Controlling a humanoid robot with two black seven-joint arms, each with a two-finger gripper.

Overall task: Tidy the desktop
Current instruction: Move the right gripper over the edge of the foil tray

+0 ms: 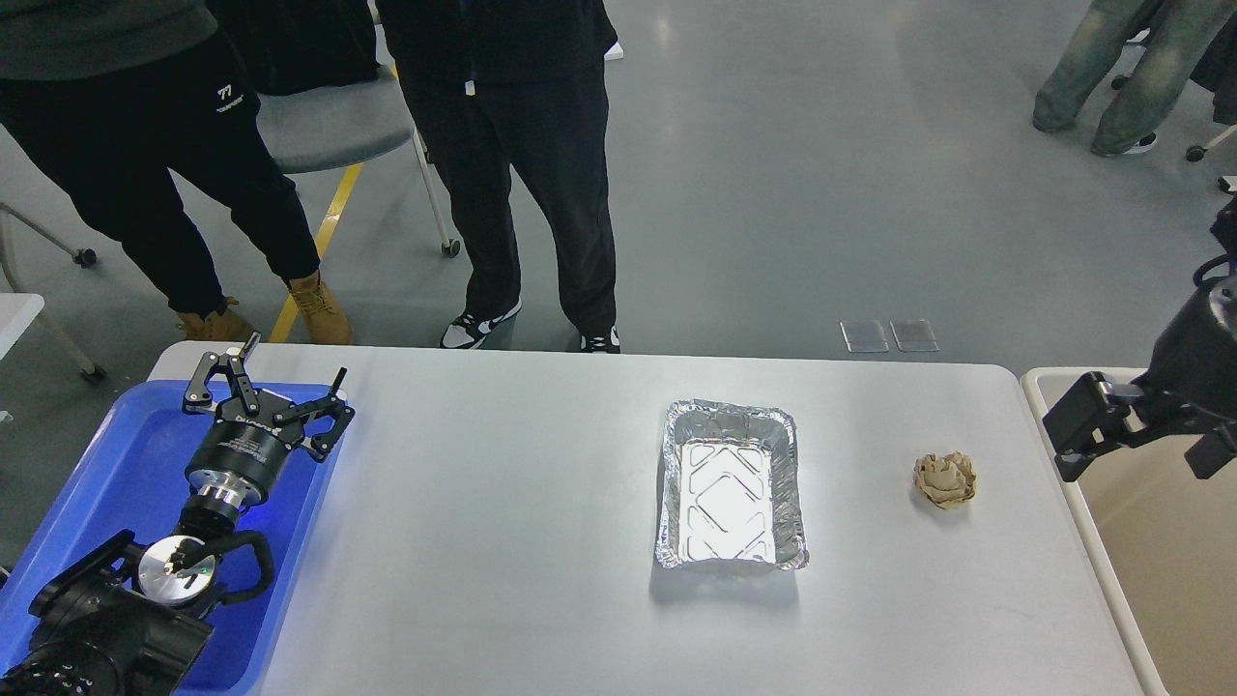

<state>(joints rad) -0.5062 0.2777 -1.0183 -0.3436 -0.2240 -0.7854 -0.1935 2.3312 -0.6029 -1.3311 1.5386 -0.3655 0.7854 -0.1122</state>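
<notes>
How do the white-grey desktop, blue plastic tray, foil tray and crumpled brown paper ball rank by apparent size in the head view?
1. White-grey rectangular desktop
2. Blue plastic tray, partly cropped
3. Rectangular silver foil tray
4. Crumpled brown paper ball

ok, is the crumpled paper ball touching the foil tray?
Apart. Head view shows bare desktop between the foil tray and the crumpled paper ball.

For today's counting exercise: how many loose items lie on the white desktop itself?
2. A foil tray sits near the middle of the desktop; a crumpled brown paper ball lies to its right. Nothing appears hidden.
</notes>
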